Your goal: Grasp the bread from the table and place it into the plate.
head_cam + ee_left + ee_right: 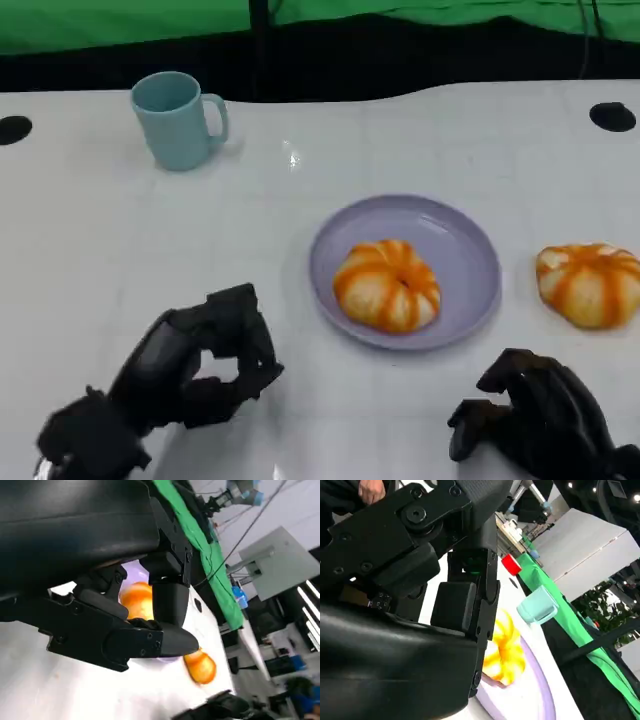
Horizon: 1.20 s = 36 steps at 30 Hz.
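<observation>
One mug (pixel 178 120) beyond the plate (pixel 470 250).

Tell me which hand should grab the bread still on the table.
Right. The right hand sits just below the loose bread; the left hand is across the plate.
</observation>
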### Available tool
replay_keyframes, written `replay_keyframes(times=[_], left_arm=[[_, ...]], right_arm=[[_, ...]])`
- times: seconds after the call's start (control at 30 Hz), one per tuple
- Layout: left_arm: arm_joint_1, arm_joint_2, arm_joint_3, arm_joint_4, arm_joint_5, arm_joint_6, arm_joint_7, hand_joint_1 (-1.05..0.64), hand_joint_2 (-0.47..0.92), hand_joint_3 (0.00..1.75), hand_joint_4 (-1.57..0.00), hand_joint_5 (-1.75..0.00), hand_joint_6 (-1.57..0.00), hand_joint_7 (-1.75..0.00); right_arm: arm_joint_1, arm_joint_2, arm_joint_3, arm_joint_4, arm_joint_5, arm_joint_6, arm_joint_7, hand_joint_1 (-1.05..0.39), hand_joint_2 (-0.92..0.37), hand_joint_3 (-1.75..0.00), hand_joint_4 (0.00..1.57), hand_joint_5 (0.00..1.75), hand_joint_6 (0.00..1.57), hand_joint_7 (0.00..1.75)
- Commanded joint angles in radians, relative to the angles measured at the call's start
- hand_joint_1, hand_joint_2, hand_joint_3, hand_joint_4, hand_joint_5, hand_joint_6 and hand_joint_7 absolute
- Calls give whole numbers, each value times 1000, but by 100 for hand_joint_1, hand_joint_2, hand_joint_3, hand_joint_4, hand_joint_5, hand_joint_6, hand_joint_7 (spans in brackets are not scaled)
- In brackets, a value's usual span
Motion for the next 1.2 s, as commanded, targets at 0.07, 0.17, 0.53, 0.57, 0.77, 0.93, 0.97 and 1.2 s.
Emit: replay_keyframes(times=[0.07,0.17,0.53,0.57,0.77,0.93,0.97,1.2], left_arm=[[72,-28,43,-91,-98,144,-90,-72,92,37,-72,-175,-56,-174],[115,-52,70,-164,-196,301,-140,-70,92,40,-74,-175,-56,-175],[145,-82,147,-254,-305,590,-265,-73,92,25,-81,-175,-60,-175],[144,-86,154,-256,-307,607,-267,-74,92,23,-82,-175,-61,-175],[135,-104,185,-247,-306,633,-300,-74,92,24,-83,-175,-62,-175],[130,-114,197,-242,-291,646,-302,-75,92,23,-83,-175,-62,-175],[128,-117,199,-238,-293,647,-307,-75,92,22,-83,-175,-62,-175],[113,-127,212,-210,-291,644,-330,-75,92,22,-84,-175,-63,-175]], right_arm=[[8,-8,-7,-23,8,9,-10,-103,-71,0,157,70,157,32],[7,-8,-6,-28,9,16,-13,-102,-70,0,157,71,157,33],[3,-9,-10,-18,14,14,-1,-101,-70,0,157,70,157,32],[3,-9,-11,-18,16,16,-1,-101,-69,0,157,70,157,32],[1,-13,-11,-16,17,14,3,-101,-70,0,157,69,157,31],[1,-16,-12,-11,8,-2,1,-102,-71,-1,157,69,157,32],[-1,-18,-12,-6,8,-4,5,-102,-71,-1,157,70,157,32],[-19,-19,-17,32,5,-28,19,-101,-71,-1,157,71,157,34]])
